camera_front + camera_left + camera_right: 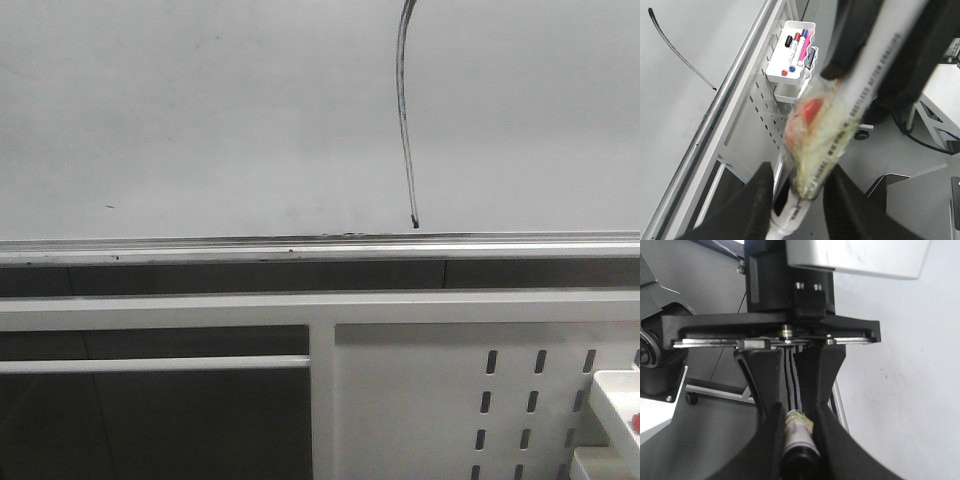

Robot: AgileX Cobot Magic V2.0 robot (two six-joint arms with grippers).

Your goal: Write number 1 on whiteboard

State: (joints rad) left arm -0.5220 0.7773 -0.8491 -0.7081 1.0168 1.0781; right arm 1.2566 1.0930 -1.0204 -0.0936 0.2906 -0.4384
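The whiteboard (200, 120) fills the upper front view, with a silver rail (300, 248) along its lower edge. The number 1 (405, 120) is a thin, slightly curved black stroke that ends in a dot just above the rail; it also shows in the left wrist view as the stroke (680, 52). Neither gripper appears in the front view. My left gripper (799, 200) is shut on a white marker pen (860, 100) wrapped in yellowish tape, away from the board. My right gripper (799, 432) is shut on a black-capped marker (799, 437) beside the whiteboard (900, 365).
Below the board stands a white metal panel with slotted holes (440, 400). A white tray (792, 47) holding several coloured markers hangs on it, and its corner (615, 400) shows at the front view's lower right. Grey floor and a dark wheeled stand (865, 132) lie beyond.
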